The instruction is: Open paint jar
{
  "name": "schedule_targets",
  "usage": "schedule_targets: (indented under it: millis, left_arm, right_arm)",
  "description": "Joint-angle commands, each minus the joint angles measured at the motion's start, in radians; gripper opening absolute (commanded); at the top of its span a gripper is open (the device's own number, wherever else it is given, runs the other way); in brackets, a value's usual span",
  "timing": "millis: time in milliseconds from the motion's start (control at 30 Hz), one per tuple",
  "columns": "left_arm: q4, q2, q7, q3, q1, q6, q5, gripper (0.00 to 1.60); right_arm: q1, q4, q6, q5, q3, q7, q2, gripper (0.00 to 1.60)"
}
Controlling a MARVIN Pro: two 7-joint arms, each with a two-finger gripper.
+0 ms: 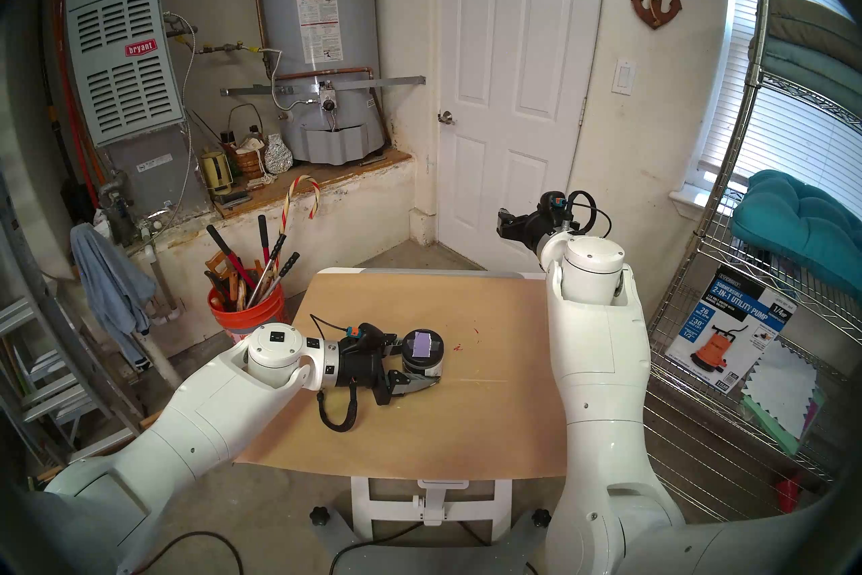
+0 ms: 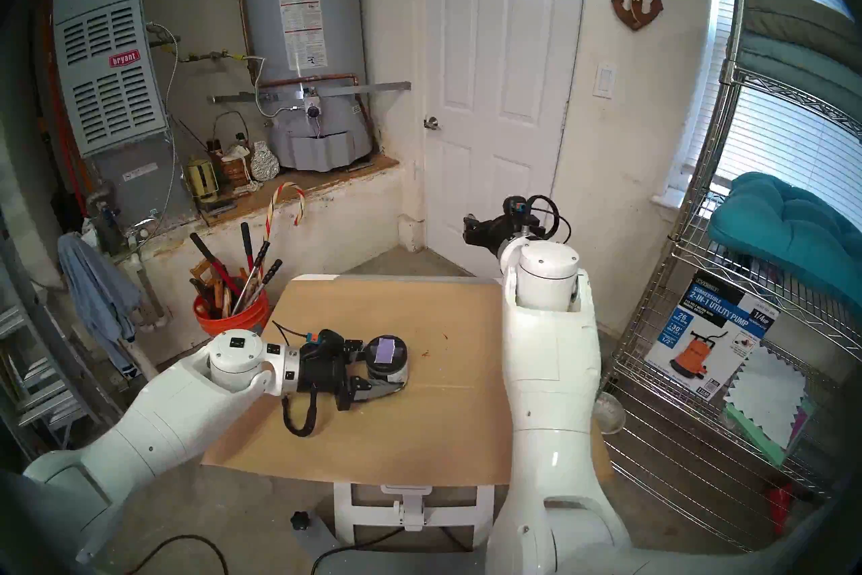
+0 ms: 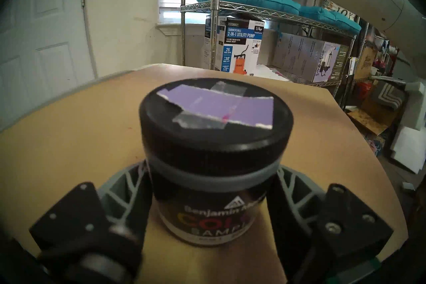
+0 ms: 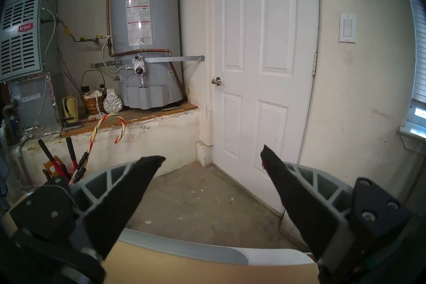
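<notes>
Bracing paint jar (image 3: 207, 196) mid-bench (image 1: 490, 420) with left pincer (image 1: 427, 366) clamped on body; lid (image 3: 214, 115) still on. Right pincer (image 4: 213, 159) open, idle beyond far right corner; I bring it over lid next, twist.

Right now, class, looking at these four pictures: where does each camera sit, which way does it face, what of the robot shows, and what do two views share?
Head stereo left: on the head, looking down at the table; both arms show, the left claw around the paint jar.
Head stereo right: beside it, nearly the same scene.
Left wrist: low behind the paint jar, facing the wire shelf; its fingers flank the jar.
Right wrist: raised, facing the door and water heater; right claw open, empty.
Shared: head and left wrist views show the jar's lid.
</notes>
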Motion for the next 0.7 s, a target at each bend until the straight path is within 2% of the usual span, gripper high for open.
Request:
schedule_targets:
  millis: [0, 133, 200, 267, 300, 333, 400, 667]
  left_arm:
    - [0.009, 0.008, 0.005, -0.009, -0.014, -0.013, 0.007, 0.0]
    - [0.017, 0.007, 0.006, -0.006, -0.018, -0.021, 0.014, 0.0]
    - [0.02, 0.005, 0.01, -0.009, -0.016, -0.029, 0.014, 0.0]
    - [0.026, 0.003, 0.004, -0.01, -0.017, -0.037, 0.01, 0.0]
    - [0.026, 0.003, 0.004, -0.01, -0.017, -0.037, 0.01, 0.0]
    - [0.03, 0.003, 0.0, -0.009, -0.019, -0.039, 0.01, 0.0]
    - [0.034, 0.003, -0.002, -0.009, -0.021, -0.042, 0.009, 0.0]
    - [0.046, 0.007, -0.016, -0.007, -0.029, -0.046, 0.006, 0.0]
  right_arm:
    - [0.016, -0.025, -0.004, 0.001, -0.007, 0.005, 0.0, 1.6]
    - [0.012, -0.039, 0.022, 0.014, -0.006, 0.033, -0.001, 1.6]
    - [0.013, -0.037, 0.03, 0.026, -0.007, 0.075, 0.016, 1.6]
    - [0.017, -0.045, 0.069, 0.054, 0.005, 0.124, 0.023, 1.6]
    - [0.017, -0.045, 0.069, 0.054, 0.005, 0.124, 0.023, 1.6]
    - [0.011, -0.053, 0.081, 0.093, -0.02, 0.157, 0.067, 1.6]
    - [0.009, -0.064, 0.107, 0.126, -0.041, 0.194, 0.104, 1.6]
    - [-0.012, -0.097, 0.153, 0.158, -0.103, 0.34, 0.206, 1.6]
